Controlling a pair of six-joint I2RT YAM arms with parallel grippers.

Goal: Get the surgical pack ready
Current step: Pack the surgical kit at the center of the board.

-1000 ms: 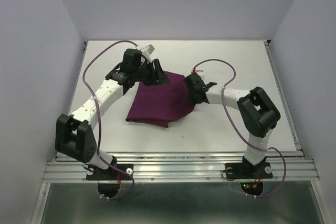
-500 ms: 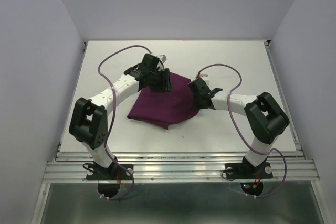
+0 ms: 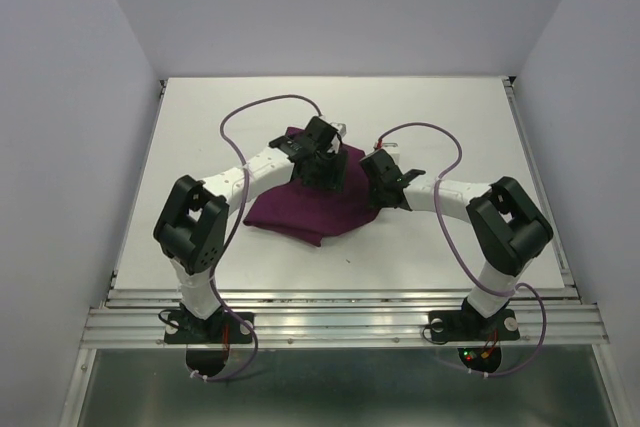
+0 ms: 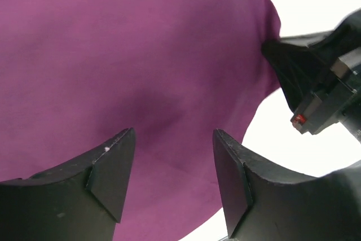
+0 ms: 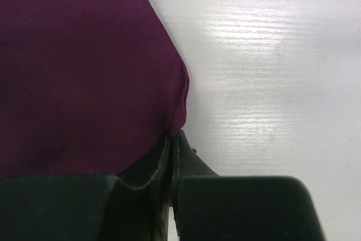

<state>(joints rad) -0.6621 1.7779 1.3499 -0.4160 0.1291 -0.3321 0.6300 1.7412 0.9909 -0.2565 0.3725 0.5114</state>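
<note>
The purple cloth (image 3: 300,212) of the surgical pack lies folded and a bit rumpled in the middle of the white table (image 3: 460,117). It is the only part of the pack I can see. It humps up a little, so something may be under it, but I cannot tell. The left gripper (image 4: 174,139) hangs over the far part of the cloth. Its two fingers are spread apart with nothing between them, and I cannot tell if they touch the cloth. The right gripper (image 5: 172,139) is at the cloth's right edge. Its fingers are pressed together and pinch a small bit of that edge. I think the cloth is light and soft. It will flop, bend and wrinkle, and it will not break. It could slide on the smooth table if it is pushed flat. The best place to take hold looks like an edge or a corner, where the fingers can get around the thin cloth. A pinch in the flat middle may grab more than one layer.
</note>
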